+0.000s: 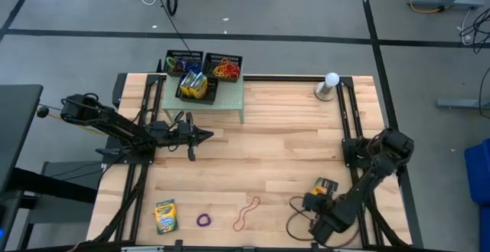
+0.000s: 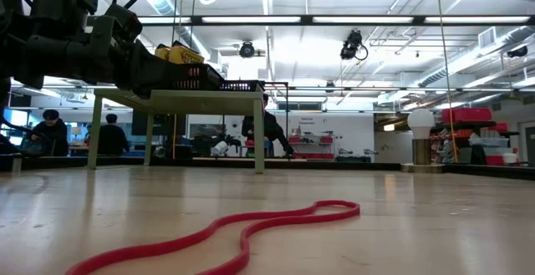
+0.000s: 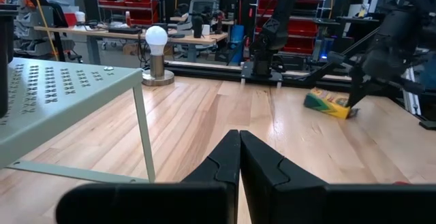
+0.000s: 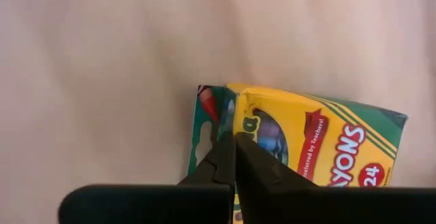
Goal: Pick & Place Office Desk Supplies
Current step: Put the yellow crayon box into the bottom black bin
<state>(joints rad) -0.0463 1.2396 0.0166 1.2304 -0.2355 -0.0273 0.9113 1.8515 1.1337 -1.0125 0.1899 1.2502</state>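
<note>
From above, the left gripper [image 1: 200, 135] hangs at centre-left, fingers pressed together on nothing, apparently waiting beside the green stand [image 1: 230, 99] that carries the mesh trays [image 1: 203, 63]. At lower right the right gripper [image 1: 312, 203] holds a crayon box [image 1: 325, 185]; another crayon box [image 1: 165, 216], a purple band [image 1: 204, 220] and a red rubber band [image 1: 246, 212] lie along the bottom edge.

At table height, the red rubber band [image 2: 234, 229] sprawls across the lower foreground, untouched.

The left wrist camera shows its fingers [image 3: 272, 173] meeting, the far crayon box [image 3: 330, 104] at right.

In the right wrist view the fingers [image 4: 255, 166] are together on the edge of the crayon box [image 4: 310, 142], which is held tilted at centre-right; I'd judge they are carrying it.
</note>
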